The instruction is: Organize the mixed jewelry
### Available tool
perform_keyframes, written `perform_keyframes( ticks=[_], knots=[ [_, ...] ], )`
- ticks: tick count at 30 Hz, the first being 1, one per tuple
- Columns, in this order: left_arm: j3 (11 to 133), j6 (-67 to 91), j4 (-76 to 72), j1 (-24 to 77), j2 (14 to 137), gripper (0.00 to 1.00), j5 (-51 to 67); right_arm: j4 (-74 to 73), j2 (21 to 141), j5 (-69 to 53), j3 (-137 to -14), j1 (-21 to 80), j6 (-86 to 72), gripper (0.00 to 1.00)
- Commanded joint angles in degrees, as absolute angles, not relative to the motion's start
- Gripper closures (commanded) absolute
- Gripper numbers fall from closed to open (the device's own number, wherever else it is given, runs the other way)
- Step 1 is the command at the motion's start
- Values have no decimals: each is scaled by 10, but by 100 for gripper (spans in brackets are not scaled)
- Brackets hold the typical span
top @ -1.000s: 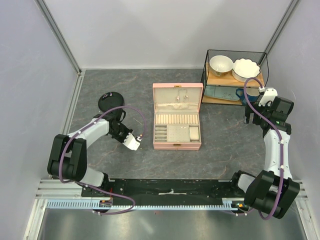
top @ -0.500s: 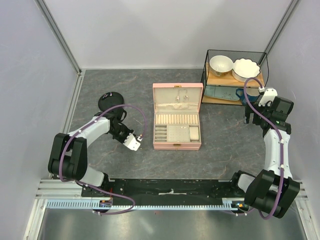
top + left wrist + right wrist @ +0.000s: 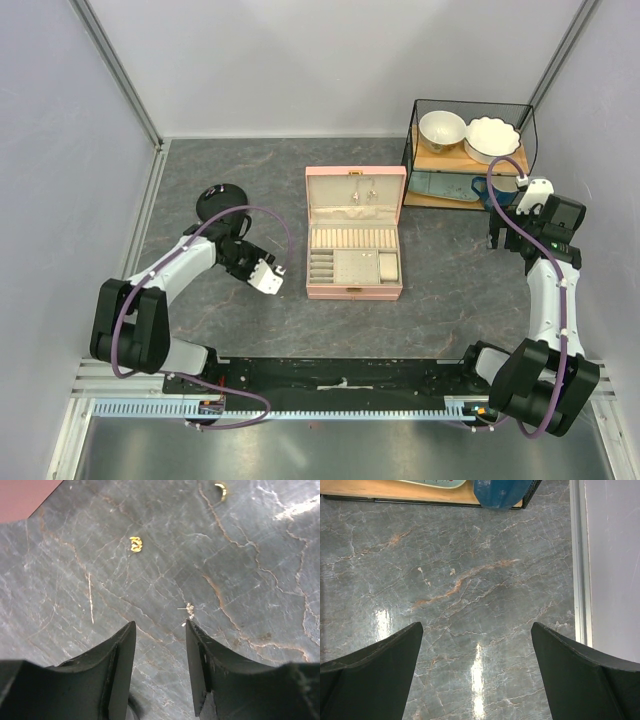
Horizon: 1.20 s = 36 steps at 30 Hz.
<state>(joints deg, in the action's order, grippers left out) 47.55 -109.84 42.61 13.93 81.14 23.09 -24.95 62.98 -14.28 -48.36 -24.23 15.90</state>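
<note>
In the left wrist view the mixed jewelry lies loose on the grey marbled tabletop: a small gold twisted piece (image 3: 135, 543), a gold ring (image 3: 220, 491) at the top edge, and a tiny pale stud (image 3: 190, 611). My left gripper (image 3: 160, 625) stands open just above the table with nothing between its fingers; the pale stud lies right at the tip of the right-hand finger (image 3: 200, 650). From the top camera the left gripper (image 3: 243, 258) is left of the pink jewelry box (image 3: 355, 247). My right gripper (image 3: 477, 630) is wide open over bare table, far right (image 3: 497, 232).
The pink box lies open mid-table, with a corner of it (image 3: 20, 495) in the left wrist view. A black round dish (image 3: 220, 203) sits behind the left gripper. A wire rack (image 3: 470, 150) with two bowls stands back right. A metal wall rail (image 3: 581, 560) runs beside the right gripper.
The left gripper's jaws have opened from shut, and it has shifted slightly away from the near edge. The right arm has not moved.
</note>
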Motion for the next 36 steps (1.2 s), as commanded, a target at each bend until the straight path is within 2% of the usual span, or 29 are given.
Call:
perform_keyframes(
  ticks=[1, 8, 24, 36],
  knots=[
    [454, -1013, 359, 149, 790, 48, 236, -240, 631, -148, -485, -245, 162, 2],
    [419, -933, 313, 174, 787, 50, 192, -239, 630, -146, -485, -245, 161, 2],
    [386, -903, 272, 175, 786, 53, 152, -239, 628, -143, -482, -245, 163, 2],
    [396, -916, 294, 175, 817, 63, 120, -240, 627, -140, -480, -245, 166, 2]
  ],
)
